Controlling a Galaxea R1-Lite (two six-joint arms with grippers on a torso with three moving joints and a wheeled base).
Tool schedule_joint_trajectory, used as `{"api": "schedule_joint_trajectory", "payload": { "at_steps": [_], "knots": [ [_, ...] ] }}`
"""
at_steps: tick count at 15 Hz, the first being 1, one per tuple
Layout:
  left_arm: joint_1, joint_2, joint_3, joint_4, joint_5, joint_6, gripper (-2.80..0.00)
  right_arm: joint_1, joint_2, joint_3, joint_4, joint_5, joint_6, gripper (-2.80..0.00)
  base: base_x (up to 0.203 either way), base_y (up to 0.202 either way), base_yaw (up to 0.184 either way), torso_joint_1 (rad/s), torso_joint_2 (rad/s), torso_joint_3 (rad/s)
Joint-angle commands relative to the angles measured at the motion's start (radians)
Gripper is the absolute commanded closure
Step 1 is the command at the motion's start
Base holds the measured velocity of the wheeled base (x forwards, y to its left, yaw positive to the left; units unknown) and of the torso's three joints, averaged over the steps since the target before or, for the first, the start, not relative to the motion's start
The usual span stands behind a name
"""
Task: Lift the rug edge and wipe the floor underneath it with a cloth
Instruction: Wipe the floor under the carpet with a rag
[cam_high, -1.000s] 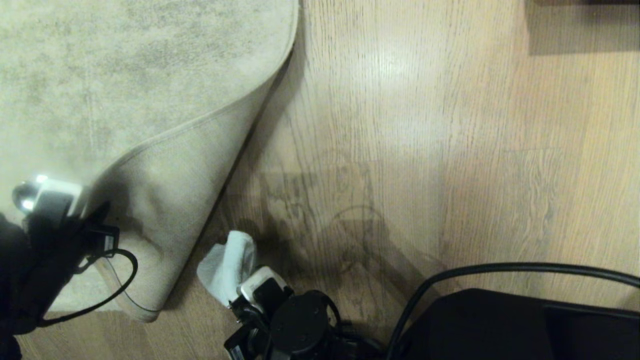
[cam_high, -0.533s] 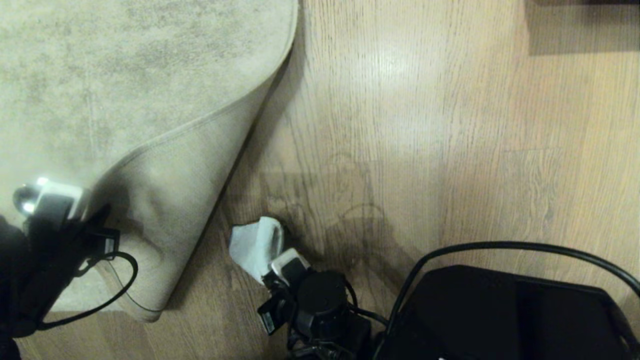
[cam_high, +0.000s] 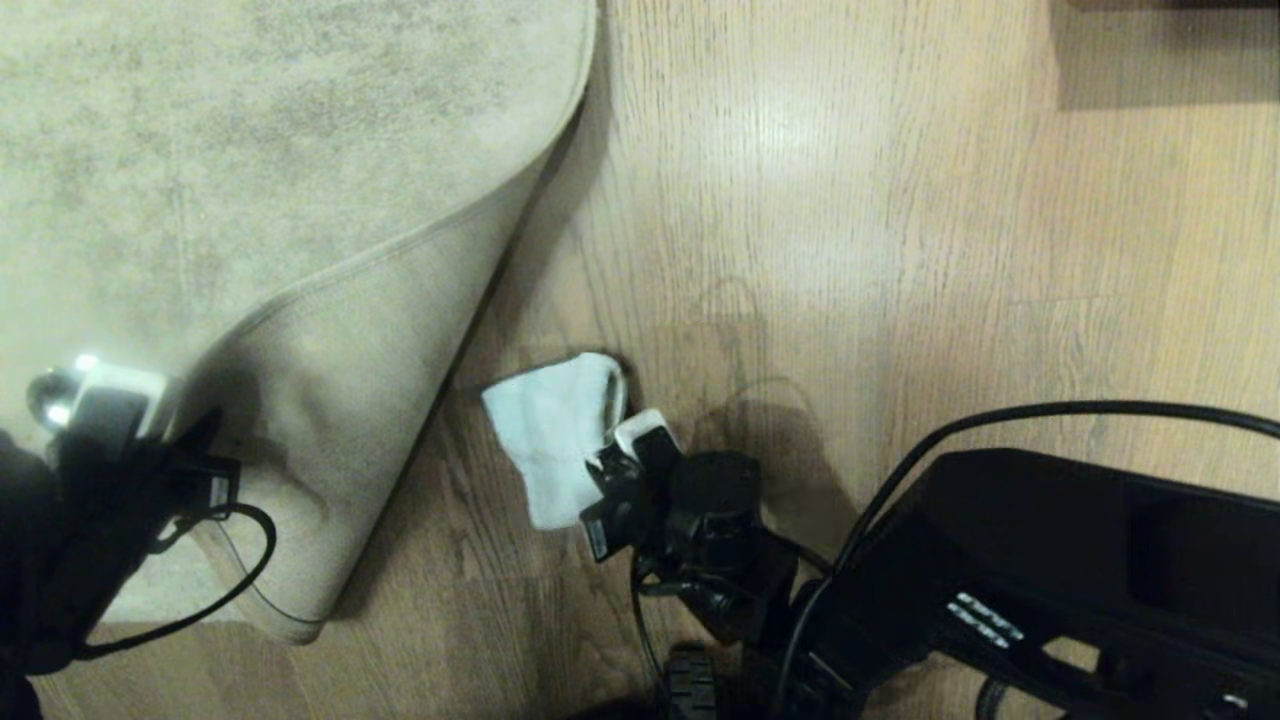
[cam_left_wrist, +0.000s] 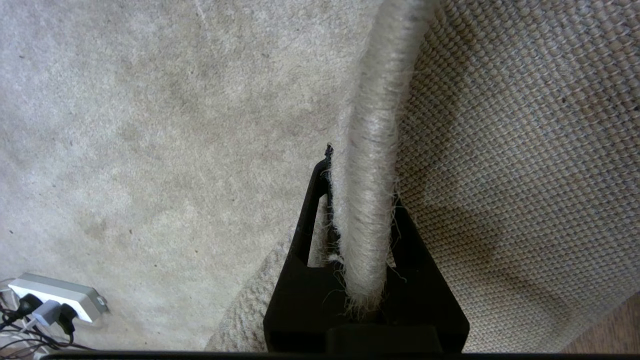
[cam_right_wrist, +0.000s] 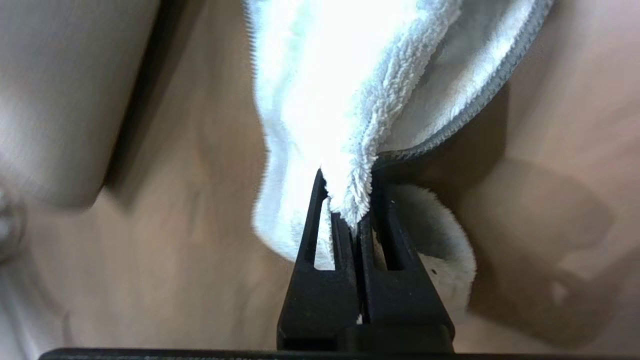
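Lower middle of the head view, the right gripper (cam_high: 622, 447), clamped on the small pale blue-green microfibre cloth (cam_high: 548, 435), had dragged it up and rightward over the wood-grain plank floor (cam_high: 900, 250), so wiping looked underway. At lower left, the left gripper (cam_left_wrist: 361, 235) stayed pinched on the mottled grey-beige rug edge (cam_high: 400, 250), folded back.

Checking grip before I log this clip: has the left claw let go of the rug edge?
No: in the left wrist view the left claw is clamped on the rug edge, holding it raised.
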Motion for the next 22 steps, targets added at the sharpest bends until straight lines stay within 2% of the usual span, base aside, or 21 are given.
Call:
{"api": "schedule_joint_trajectory", "payload": {
  "at_steps": [1,7,13,18,22],
  "knots": [
    [0.000,0.001,0.000,-0.009,0.001,0.002,0.00,-0.040,-0.111,0.020,0.008,-0.001,-0.004,0.00,0.000,0.000,0.000,0.000,0.00,0.000],
    [0.000,-0.004,0.000,-0.009,0.001,0.004,0.00,-0.046,-0.308,0.043,0.137,-0.001,-0.015,0.00,0.000,0.000,0.000,0.000,0.00,0.000],
    [0.000,0.000,0.000,-0.009,0.004,0.002,0.00,0.136,-0.278,0.031,0.178,0.003,-0.012,0.00,0.000,0.000,0.000,0.000,0.00,0.000],
    [0.000,0.001,0.000,-0.009,0.002,0.002,0.00,0.280,-0.153,-0.104,0.195,0.003,-0.006,0.00,0.000,0.000,0.000,0.000,0.00,0.000],
    [-0.001,0.001,0.000,-0.009,0.002,0.002,0.00,0.329,-0.072,-0.131,0.165,0.002,-0.001,0.00,0.000,0.000,0.000,0.000,0.00,0.000]
  ]
}}
